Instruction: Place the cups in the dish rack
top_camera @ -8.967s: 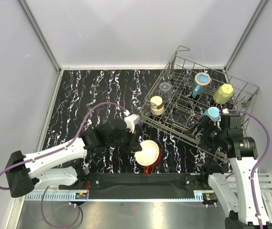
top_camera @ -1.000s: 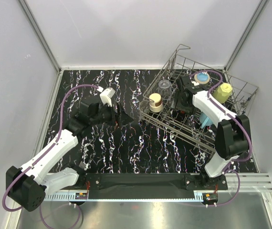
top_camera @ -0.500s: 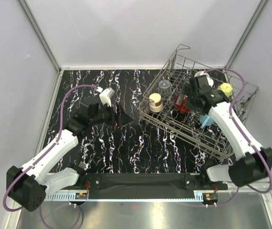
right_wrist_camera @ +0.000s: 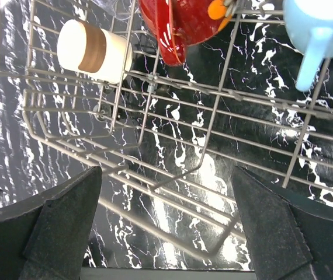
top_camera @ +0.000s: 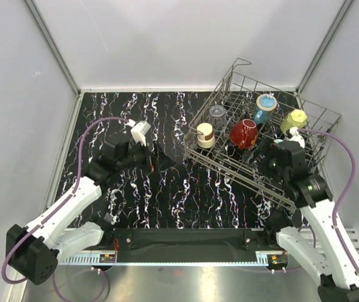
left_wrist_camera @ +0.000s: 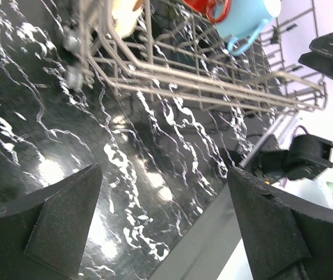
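Observation:
The grey wire dish rack (top_camera: 228,171) stands at the right of the table. Inside it are a clear tumbler (top_camera: 217,115), a cream-brown cup (top_camera: 206,135), a red mug (top_camera: 244,133), a teal cup (top_camera: 265,107) and a yellow-green cup (top_camera: 294,119). A light-blue mug (right_wrist_camera: 318,29) hangs there too, mostly hidden under my right arm in the top view. My right gripper (right_wrist_camera: 166,198) is open and empty over the rack's near side, below the red mug (right_wrist_camera: 184,23) and the cream-brown cup (right_wrist_camera: 93,51). My left gripper (top_camera: 157,157) is open and empty, left of the rack (left_wrist_camera: 213,93).
The tabletop (top_camera: 167,189) is black with white veins. White walls close it in at the back and sides. A metal rail (top_camera: 186,239) with the arm bases runs along the near edge. Purple cables (top_camera: 97,126) loop off both arms.
My right arm pulled back from the rack's middle to its near side, leaving the red mug lying in the rack. My left gripper's jaws widened. The left arm rose and shifted.

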Action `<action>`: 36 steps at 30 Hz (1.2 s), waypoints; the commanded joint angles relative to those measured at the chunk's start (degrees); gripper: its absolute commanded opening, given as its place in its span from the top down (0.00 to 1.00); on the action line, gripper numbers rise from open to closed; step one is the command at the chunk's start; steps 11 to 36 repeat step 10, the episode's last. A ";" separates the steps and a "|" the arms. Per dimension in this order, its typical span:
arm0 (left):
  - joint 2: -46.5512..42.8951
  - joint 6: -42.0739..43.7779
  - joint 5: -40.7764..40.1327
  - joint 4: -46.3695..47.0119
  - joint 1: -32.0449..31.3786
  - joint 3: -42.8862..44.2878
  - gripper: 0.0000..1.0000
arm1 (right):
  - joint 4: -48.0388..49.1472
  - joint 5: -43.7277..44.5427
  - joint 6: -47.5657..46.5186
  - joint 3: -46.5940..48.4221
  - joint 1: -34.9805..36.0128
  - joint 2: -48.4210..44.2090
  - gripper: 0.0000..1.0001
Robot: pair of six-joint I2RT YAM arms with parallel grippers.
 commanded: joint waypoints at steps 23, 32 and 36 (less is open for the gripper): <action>-10.97 -6.89 0.83 7.70 -10.87 -7.13 0.01 | 4.92 -10.34 5.93 -14.95 -0.29 -20.53 0.00; -10.97 -6.89 0.83 7.70 -10.87 -7.13 0.01 | 4.92 -10.34 5.93 -14.95 -0.29 -20.53 0.00; -10.97 -6.89 0.83 7.70 -10.87 -7.13 0.01 | 4.92 -10.34 5.93 -14.95 -0.29 -20.53 0.00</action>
